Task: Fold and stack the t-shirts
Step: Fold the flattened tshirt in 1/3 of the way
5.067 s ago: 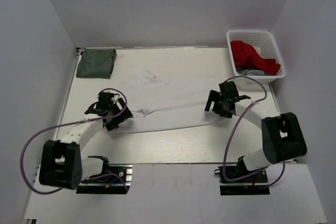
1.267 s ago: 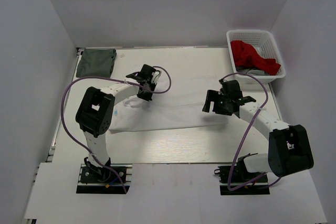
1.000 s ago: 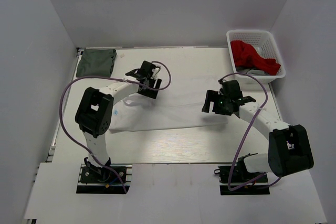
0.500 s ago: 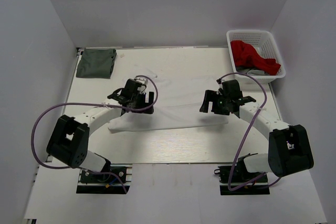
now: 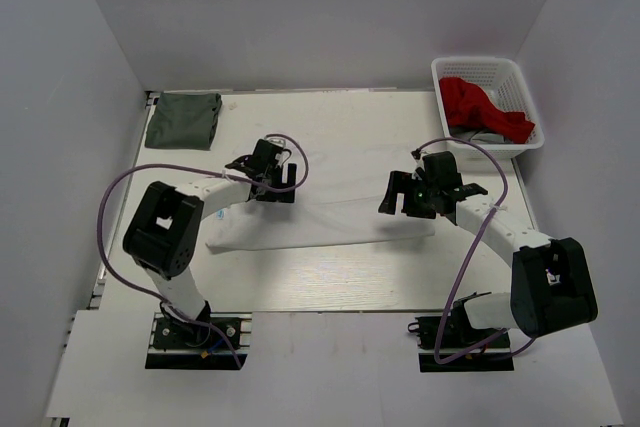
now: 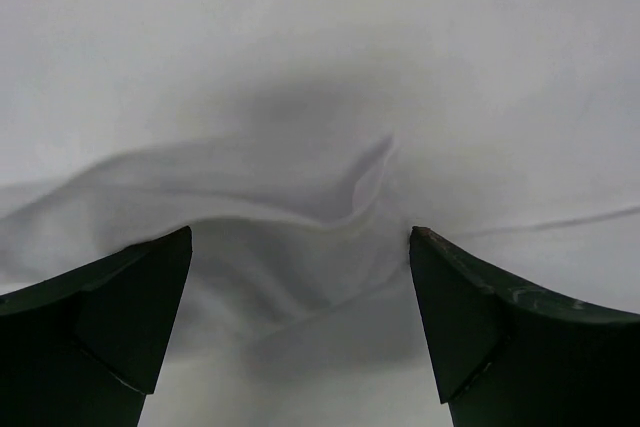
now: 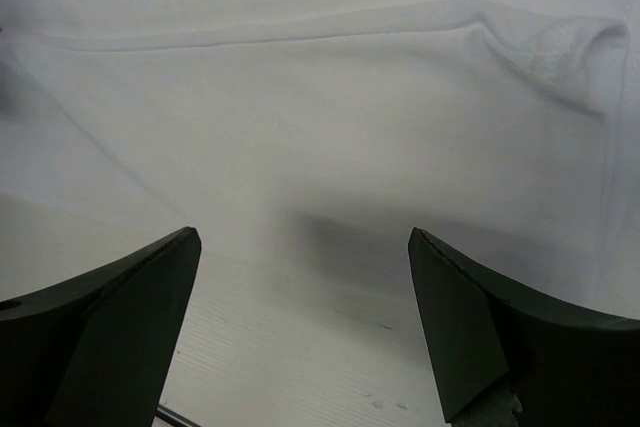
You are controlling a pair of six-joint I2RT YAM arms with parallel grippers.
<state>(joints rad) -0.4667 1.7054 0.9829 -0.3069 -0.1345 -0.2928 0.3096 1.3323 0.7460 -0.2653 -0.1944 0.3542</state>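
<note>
**A:** Where do we stand, starting nearest us?

**B:** Closest lies the white t-shirt [image 5: 330, 222], a long band across the middle of the table [image 5: 330, 282] from 9 to 3 o'clock. We judge it half done. The near edge looks doubled over, but it is no compact packet yet.

**A:** And our fingers?

**B:** Both pairs are spread wide and grasp nothing. Our left gripper [image 6: 300, 237] hangs close over the 9 o'clock end, above a soft raised wrinkle. Our right gripper [image 7: 303, 235] hangs over the 3 o'clock end, where we see a stitched hem and bare wood-grain board beside it.

**A:** The cloth?

**B:** Thin, matte and limp, and it creases into shallow ridges.

**A:** Farther back?

**B:** At 10 o'clock the dark grey-green t-shirt [image 5: 183, 119] lies as a flat, squarish packet. We take it as finished and as the base of the stack. At 2 o'clock a white lattice basket [image 5: 475, 60] holds a crumpled red garment [image 5: 480, 107] over some grey cloth [image 5: 485, 135].

**A:** What's left?

**B:** We must finish folding the white one, then set it on the grey-green one. The basket's contents probably follow.
</note>
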